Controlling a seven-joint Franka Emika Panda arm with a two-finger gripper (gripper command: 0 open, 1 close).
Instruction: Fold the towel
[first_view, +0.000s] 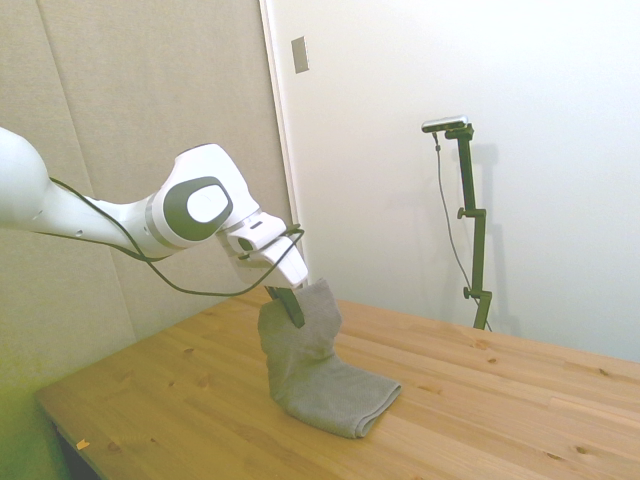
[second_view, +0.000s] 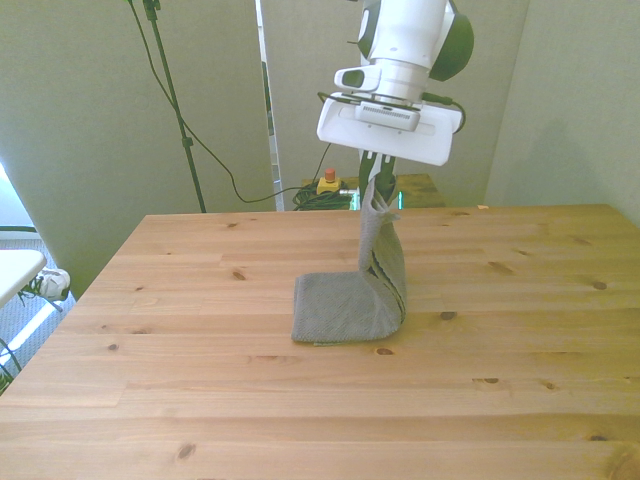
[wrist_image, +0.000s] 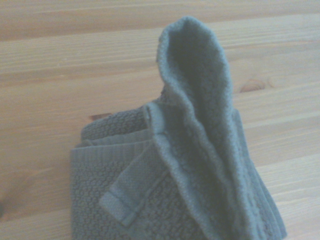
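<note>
Gripping one end of the grey towel (first_view: 325, 375), the gripper (first_view: 296, 308) has its fingers clamped on the cloth, holding it up off the wooden table (first_view: 500, 400). The towel hangs straight down below the fingers, approx. vertical; its lower part lies flat on the table, spreading to the front view's left. Wrist view: raised fold w/ layered edges, slightly blurred.
</note>
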